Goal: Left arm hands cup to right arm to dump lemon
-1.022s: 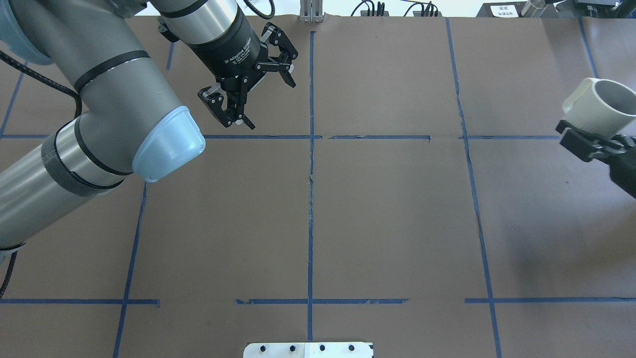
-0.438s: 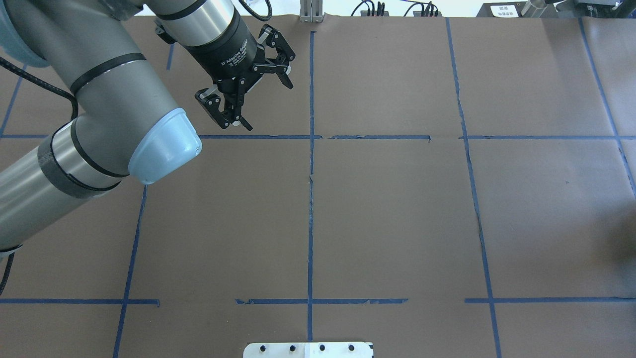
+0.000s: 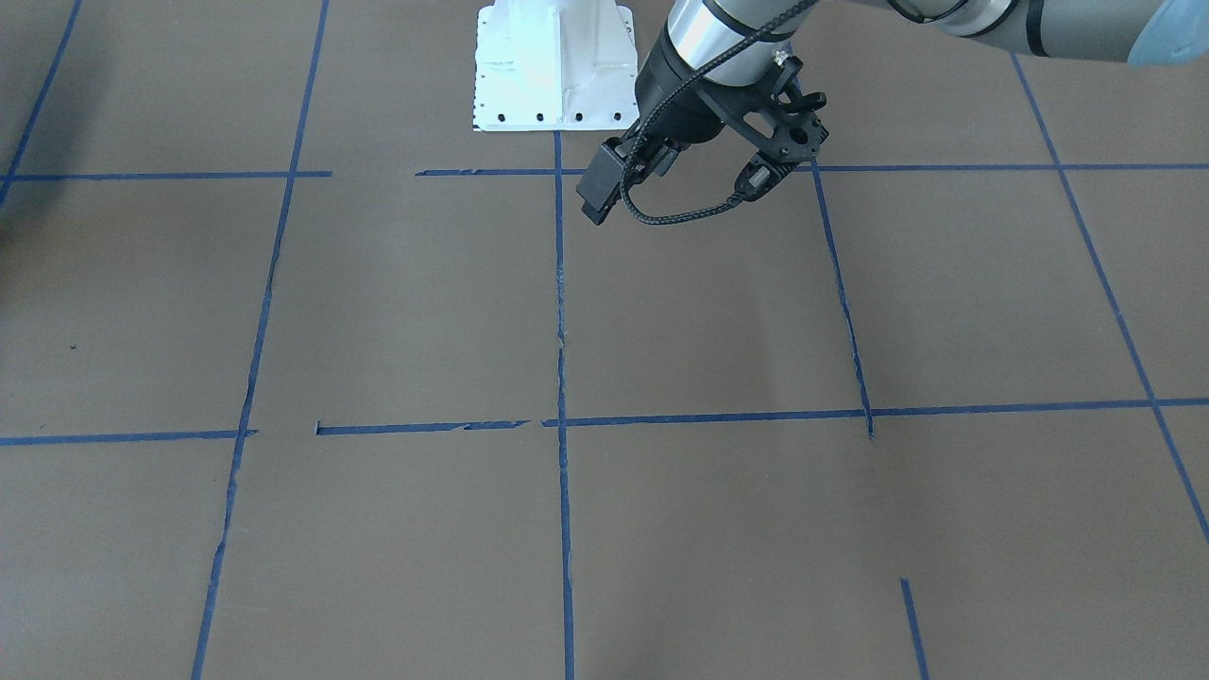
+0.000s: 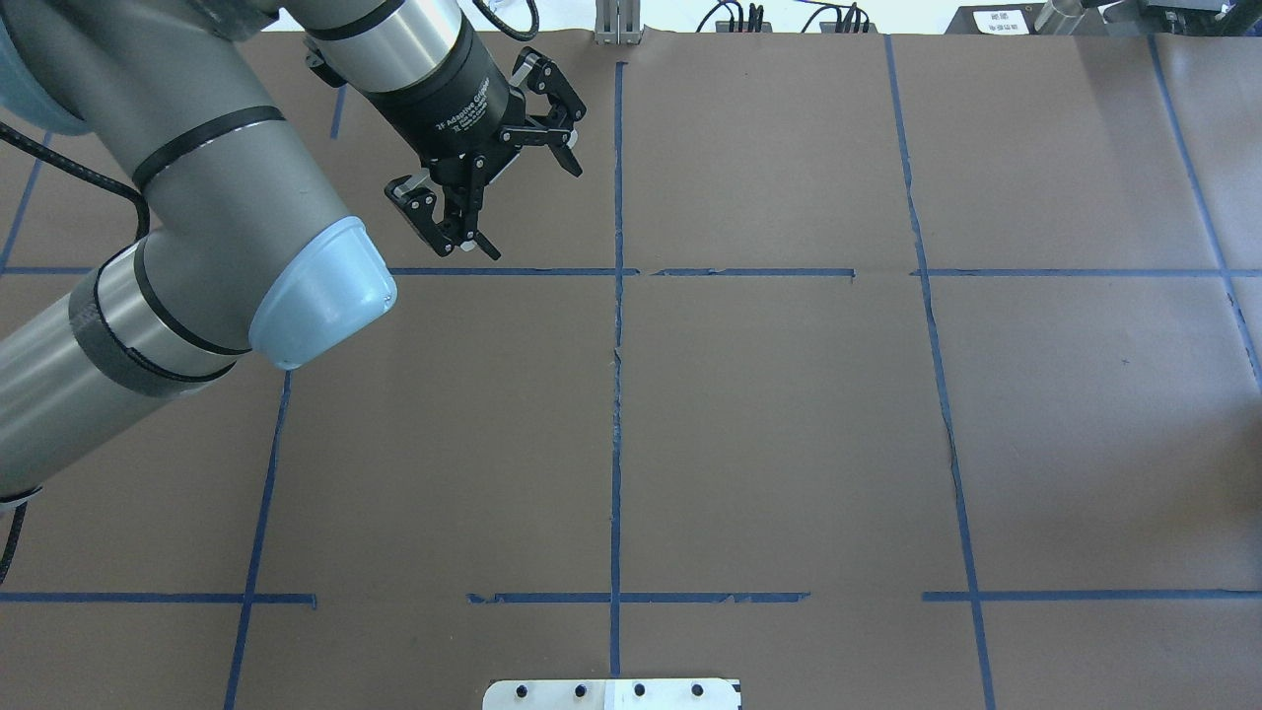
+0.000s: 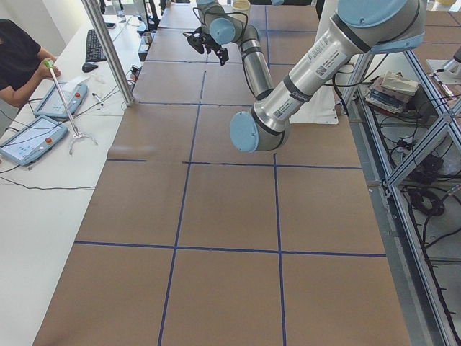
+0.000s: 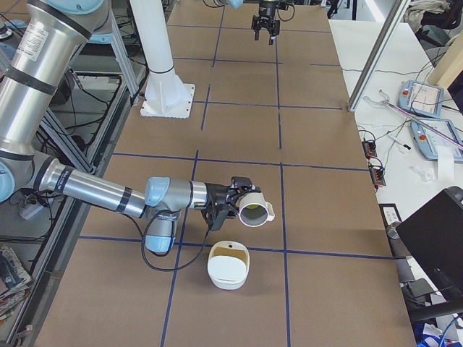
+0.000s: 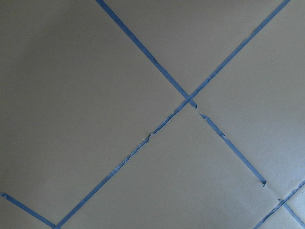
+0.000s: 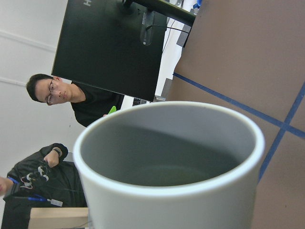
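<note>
My left gripper (image 4: 513,202) hangs open and empty over the far left of the brown table (image 4: 789,424); it also shows small in the exterior right view (image 6: 265,27). Its wrist carries a looped black cable (image 3: 680,215). My right gripper (image 6: 230,202) shows only in the exterior right view, at the white cup (image 6: 255,208); I cannot tell whether it is shut. The cup is off the table, tipped on its side, mouth over a white bowl (image 6: 228,266). The right wrist view looks into the cup's grey inside (image 8: 171,157). No lemon shows clearly.
The robot's white base plate (image 3: 553,71) sits at the table's near edge (image 4: 611,693). Blue tape lines (image 7: 188,99) cross the table. A person with tablets sits at the side desk (image 5: 21,58). A black monitor (image 6: 434,231) stands beyond the right end.
The right gripper with the cup has moved off the overhead view's right edge. The left gripper has drifted slightly left and stays open.
</note>
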Robot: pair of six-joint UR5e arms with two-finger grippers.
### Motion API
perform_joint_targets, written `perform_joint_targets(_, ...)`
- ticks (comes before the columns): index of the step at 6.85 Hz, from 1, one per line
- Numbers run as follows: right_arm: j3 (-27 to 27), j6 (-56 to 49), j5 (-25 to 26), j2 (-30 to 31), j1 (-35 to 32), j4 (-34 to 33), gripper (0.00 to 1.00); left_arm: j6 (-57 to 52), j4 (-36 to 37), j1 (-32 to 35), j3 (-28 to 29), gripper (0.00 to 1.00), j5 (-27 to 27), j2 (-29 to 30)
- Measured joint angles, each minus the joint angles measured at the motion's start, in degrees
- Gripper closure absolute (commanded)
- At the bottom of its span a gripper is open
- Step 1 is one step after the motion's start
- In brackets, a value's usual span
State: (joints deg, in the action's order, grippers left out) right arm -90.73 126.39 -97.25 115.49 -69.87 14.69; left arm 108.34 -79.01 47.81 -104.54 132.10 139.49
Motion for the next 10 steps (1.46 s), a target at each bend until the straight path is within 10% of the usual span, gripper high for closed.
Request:
perform_joint_targets(4,9.2,34.3,-0.1,-0.2,-0.7,12.0,0.96,0.0,0.0,0.5,-0.4,0.00,0.0,0.0)
perform_joint_targets(10,21.4,58.2,-0.5,-3.7,-4.0,27.2,0.97,0.0,0.1,1.3,-1.0,0.00,0.0,0.0)
